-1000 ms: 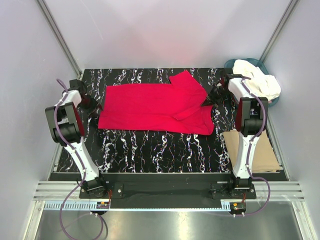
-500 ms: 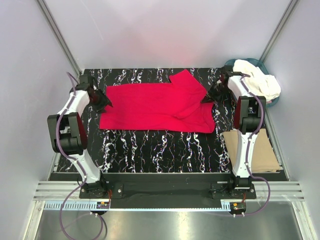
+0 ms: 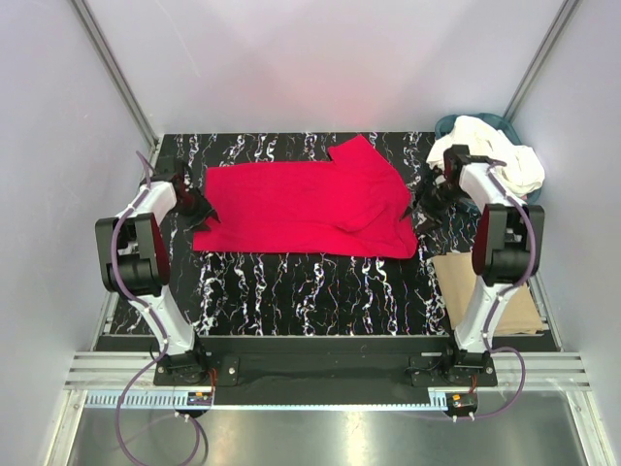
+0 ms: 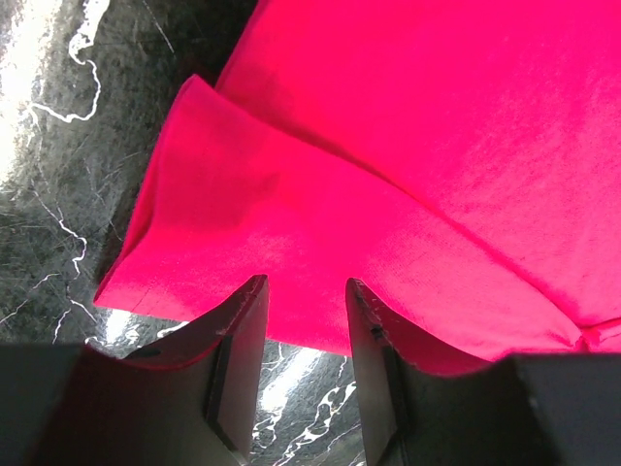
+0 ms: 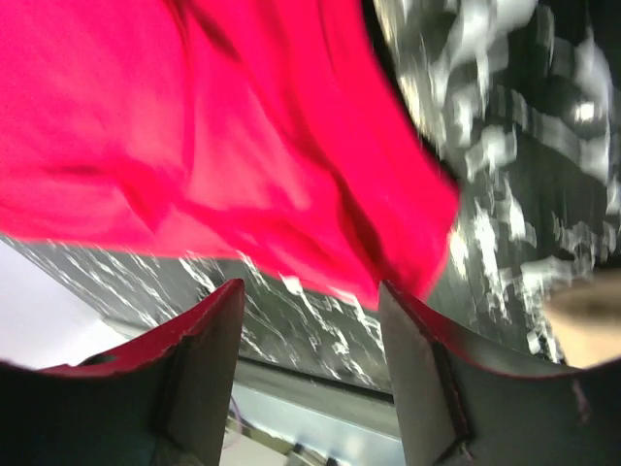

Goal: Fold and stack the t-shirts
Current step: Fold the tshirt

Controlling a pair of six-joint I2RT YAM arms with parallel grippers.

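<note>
Bright red cloth t-shirt (image 3: pixel 301 209) spread on the black marbled desk (image 3: pixel 310 291).
At its ends, the left gripper (image 4: pixel 306 291) and right gripper (image 5: pixel 310 296) are seen open.

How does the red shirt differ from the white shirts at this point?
Colour: the red shirt is bright red; the white shirts are cream-white.
Pose: the red shirt lies spread out, while the white shirts sit bunched in a heap.
Place: the red shirt is on the table; the white shirts are in the teal basket at the far right corner.
Shared: both are soft cloth, and neither is stacked yet.
</note>
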